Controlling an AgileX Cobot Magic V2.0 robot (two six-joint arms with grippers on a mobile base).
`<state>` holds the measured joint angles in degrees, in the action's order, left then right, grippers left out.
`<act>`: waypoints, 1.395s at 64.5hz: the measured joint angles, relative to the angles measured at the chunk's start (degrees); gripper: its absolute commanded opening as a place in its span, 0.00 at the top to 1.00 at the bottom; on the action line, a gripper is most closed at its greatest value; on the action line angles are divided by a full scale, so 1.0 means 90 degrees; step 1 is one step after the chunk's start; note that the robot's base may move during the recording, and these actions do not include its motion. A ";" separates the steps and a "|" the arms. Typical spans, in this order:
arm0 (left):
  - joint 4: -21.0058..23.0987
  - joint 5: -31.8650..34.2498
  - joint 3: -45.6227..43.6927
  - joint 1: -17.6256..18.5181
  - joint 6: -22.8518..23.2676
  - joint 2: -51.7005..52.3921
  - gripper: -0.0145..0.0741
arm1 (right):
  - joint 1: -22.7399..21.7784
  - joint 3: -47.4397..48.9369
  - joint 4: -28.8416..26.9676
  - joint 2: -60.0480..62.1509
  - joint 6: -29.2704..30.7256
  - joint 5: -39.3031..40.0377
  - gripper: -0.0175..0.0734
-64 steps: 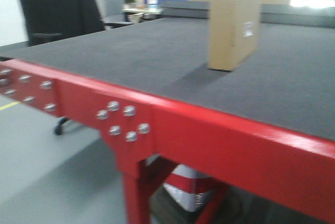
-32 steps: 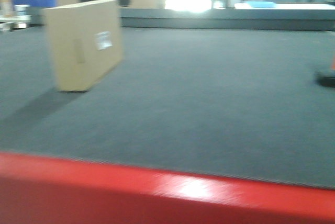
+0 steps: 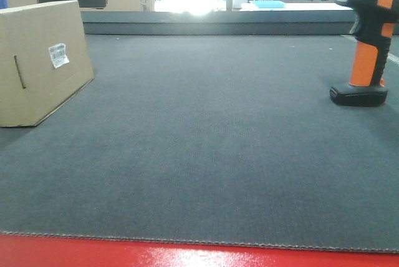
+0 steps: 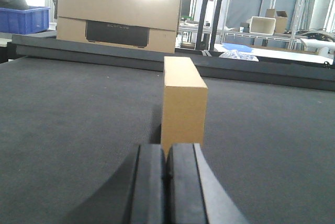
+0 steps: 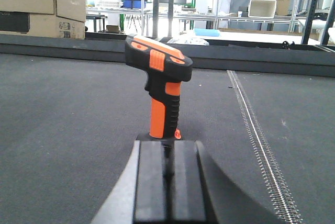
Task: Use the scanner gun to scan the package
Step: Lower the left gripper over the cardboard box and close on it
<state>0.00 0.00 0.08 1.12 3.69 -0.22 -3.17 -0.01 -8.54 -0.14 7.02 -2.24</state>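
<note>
Half a second ago the package stood further in. It now sits at the 9 o'clock edge of the front view, upright on the desk. The scanner gun, then barely a sliver, stands whole at 3 o'clock. The left tool, pads together, faces the package at 12 o'clock. The right tool, pads together, faces the scanner gun.

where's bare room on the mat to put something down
Wide bare mat between the package at left and the scanner gun at right, forward to the red edge. Crowded nowhere; only those two stand on it.
</note>
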 measured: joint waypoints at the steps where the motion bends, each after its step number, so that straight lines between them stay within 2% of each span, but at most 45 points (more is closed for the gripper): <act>1: 0.0000 0.0000 0.0000 0.0000 0.0000 0.0000 0.96 | 0.0000 0.0000 0.0000 0.0000 0.0000 0.0000 0.99; 90: 0.0000 0.0000 0.0000 0.0000 0.0000 0.0000 0.96 | 0.0000 0.0000 0.0000 0.0000 0.0000 0.0000 0.99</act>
<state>0.00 0.00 0.08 1.12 3.69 -0.22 -3.17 -0.01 -8.54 -0.14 7.02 -2.24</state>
